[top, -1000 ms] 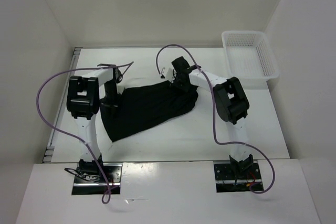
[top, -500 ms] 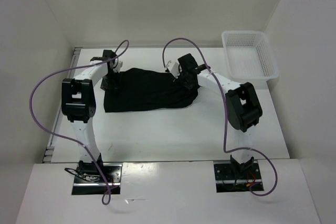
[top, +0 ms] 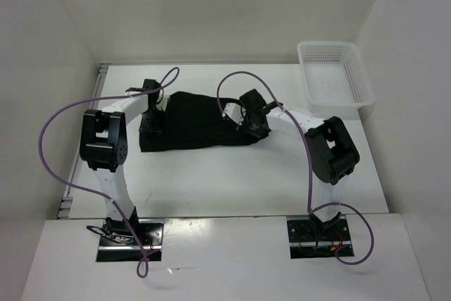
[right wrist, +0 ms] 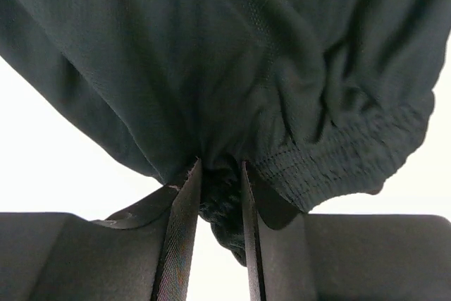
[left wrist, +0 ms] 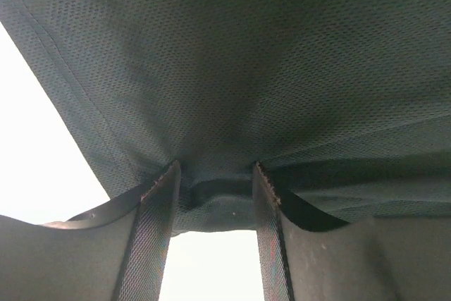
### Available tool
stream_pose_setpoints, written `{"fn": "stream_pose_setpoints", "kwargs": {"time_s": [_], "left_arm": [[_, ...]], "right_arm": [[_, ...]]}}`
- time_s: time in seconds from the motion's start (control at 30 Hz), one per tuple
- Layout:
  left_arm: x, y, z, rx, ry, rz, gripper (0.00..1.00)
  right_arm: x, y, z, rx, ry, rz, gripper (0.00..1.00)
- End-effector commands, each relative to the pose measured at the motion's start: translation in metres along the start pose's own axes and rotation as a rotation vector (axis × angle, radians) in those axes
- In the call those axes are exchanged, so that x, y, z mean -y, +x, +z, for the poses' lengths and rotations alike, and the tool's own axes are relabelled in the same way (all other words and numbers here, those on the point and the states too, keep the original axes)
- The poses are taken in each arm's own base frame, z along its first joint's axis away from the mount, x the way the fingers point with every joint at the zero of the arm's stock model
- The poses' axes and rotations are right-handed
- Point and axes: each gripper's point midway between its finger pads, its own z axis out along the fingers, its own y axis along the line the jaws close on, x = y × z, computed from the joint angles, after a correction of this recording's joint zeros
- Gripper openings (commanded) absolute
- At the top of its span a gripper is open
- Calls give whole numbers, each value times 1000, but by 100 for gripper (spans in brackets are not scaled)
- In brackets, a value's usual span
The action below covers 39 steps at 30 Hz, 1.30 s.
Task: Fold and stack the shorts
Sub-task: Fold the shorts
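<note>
White surface (top: 232, 174) carries the shorts (top: 201, 121), folded into a dark band at mid-table. Left gripper (left wrist: 213, 188) and right gripper (right wrist: 220, 174) each have jaws part-open around fabric at opposite ends.

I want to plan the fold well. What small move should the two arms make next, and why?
Probably open both a little more and lift away: the shorts lie flat on the table, yet fabric still sits between the left gripper and right gripper fingers.

Both arms reaching forward and inward, left gripper (top: 149, 115) and right gripper (top: 248, 123) low, each part-open
</note>
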Motion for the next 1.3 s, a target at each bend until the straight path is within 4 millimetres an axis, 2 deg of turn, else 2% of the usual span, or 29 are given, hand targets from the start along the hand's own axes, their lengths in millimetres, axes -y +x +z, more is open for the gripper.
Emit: {"fn": "stream_pose_setpoints", "kwargs": {"time_s": [0.0,0.1,0.2,0.23,0.3,0.33,0.4,0.43,0.47,0.5,0.53,0.57,0.6,0.67,0.7,0.73,0.77,0.8,0.9,1.0,1.07,1.17,1.2,1.27], "left_arm": [[-11,24,27,-78,-34,-9,52],[-10,23,16,-50,-24,-11,52],[-10,25,14,-48,-24,-11,54],[-10,25,14,-48,-24,-11,54],[-10,23,11,-45,-25,-12,54],[-9,22,11,-44,-16,-12,54],[-9,20,13,-44,-16,-12,54],[-9,20,13,-44,-16,-12,54],[-9,20,13,-44,-16,-12,54],[-10,20,13,-45,-25,-12,54],[-10,22,16,-54,-24,-11,54],[-10,22,16,-54,-24,-11,54],[-10,24,18,-63,-23,-10,54],[-10,22,16,-63,-23,-10,54],[-8,22,17,-63,-14,-11,54],[-9,19,15,-54,-15,-11,54],[-9,19,15,-53,-15,-11,54],[-9,21,15,-62,-14,-11,54],[-13,21,14,-64,-37,-10,54],[-14,28,15,-85,-44,-8,54],[-15,30,13,-84,-54,-8,54],[-15,33,13,-96,-53,-7,54],[-15,32,11,-98,-53,-7,54],[-17,32,10,-99,-63,-6,54]], "right_arm": [[-3,12,-4,-15,35,-38,33],[-20,33,-1,-49,6,-41,33],[-24,33,0,-41,-3,-15,33],[-19,26,-1,-22,13,-3,33],[1,2,-9,38,61,29,34],[19,-21,-22,97,105,72,36],[37,-47,-40,173,143,141,37],[48,-80,-65,289,138,266,48],[58,-94,-81,362,122,358,61],[62,-105,-96,422,84,442,78],[72,-120,-119,504,58,523,82],[70,-120,-121,531,-24,678,86],[73,-124,-129,559,-35,736,89],[63,-113,-120,519,-54,833,91],[51,-100,-105,467,-66,864,92],[49,-90,-98,441,-69,901,92],[53,-71,-91,403,-69,1007,92],[46,-53,-80,358,-93,1074,94],[47,-14,-62,280,-79,1204,97],[44,-4,-55,277,-117,1229,98],[34,-4,-52,283,-208,1257,98],[14,16,-41,229,-254,1301,98],[-2,26,-33,196,-302,1321,98],[-12,27,-30,199,-337,1320,97]]}}
